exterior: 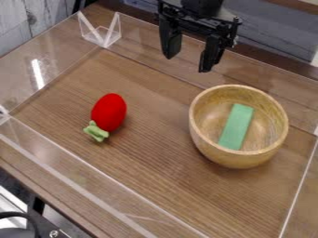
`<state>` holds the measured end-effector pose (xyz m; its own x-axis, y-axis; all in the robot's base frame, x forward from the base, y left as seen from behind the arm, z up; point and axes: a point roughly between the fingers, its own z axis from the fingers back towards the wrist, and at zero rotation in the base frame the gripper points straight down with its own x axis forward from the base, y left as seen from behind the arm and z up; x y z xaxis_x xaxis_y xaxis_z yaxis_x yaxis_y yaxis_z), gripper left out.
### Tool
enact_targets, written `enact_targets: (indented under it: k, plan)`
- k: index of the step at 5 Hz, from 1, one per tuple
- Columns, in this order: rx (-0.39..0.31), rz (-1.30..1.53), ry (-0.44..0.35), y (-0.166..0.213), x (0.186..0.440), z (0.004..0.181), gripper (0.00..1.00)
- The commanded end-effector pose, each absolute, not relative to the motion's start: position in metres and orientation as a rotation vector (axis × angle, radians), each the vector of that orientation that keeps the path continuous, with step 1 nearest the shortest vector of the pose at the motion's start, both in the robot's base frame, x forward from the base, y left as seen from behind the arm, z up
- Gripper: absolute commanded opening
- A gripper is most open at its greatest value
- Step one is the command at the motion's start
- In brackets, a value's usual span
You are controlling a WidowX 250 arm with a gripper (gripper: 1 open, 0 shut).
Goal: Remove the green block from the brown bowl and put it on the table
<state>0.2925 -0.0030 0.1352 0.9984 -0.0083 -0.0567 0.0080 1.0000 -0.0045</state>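
From my seat, I judge the step in hand to be the approach to the green block [236, 126], which lies in the brown bowl [203, 125], near the bowl's centre. The bowl sits at about three o'clock on the table [149, 177]. The claw [189, 56] is spread, its two dark tips well apart with nothing between them.

To do this well, I would carry the claw toward five o'clock until it is above the block, then drop straight down inside the rim. The block's long side runs roughly from one o'clock to seven, so I would set the tips either side of its narrow width — gripping across the middle, not the ends. The risk I see is a tip catching the bowl's wall. Once pinched, I'd lift clear of the rim before moving sideways — the wood toward six o'clock looks a fair place to set it down, away from the red toy [110, 112] at nine.

As for pose, the arm [205, 11] comes in from twelve o'clock, the claw hanging beyond the bowl, tips pointing down and apart from everything.
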Motion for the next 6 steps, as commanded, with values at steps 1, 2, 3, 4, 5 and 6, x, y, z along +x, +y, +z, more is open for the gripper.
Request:
enact_targets:
  k: [1,2,3,4,5,6]
  plan:
    - [-0.013,0.001,0.078,-0.001,0.279,0.134,1.0]
    - [-0.034,-0.003,0.073,-0.016,0.269,0.13,1.0]
    - [-0.042,-0.011,0.066,-0.028,0.269,0.122,1.0]
    - [-0.051,-0.018,0.061,-0.04,0.269,0.114,1.0]
    - [-0.064,0.013,0.052,-0.05,0.283,0.103,1.0]
    - [-0.076,0.038,0.04,-0.061,0.297,0.093,1.0]
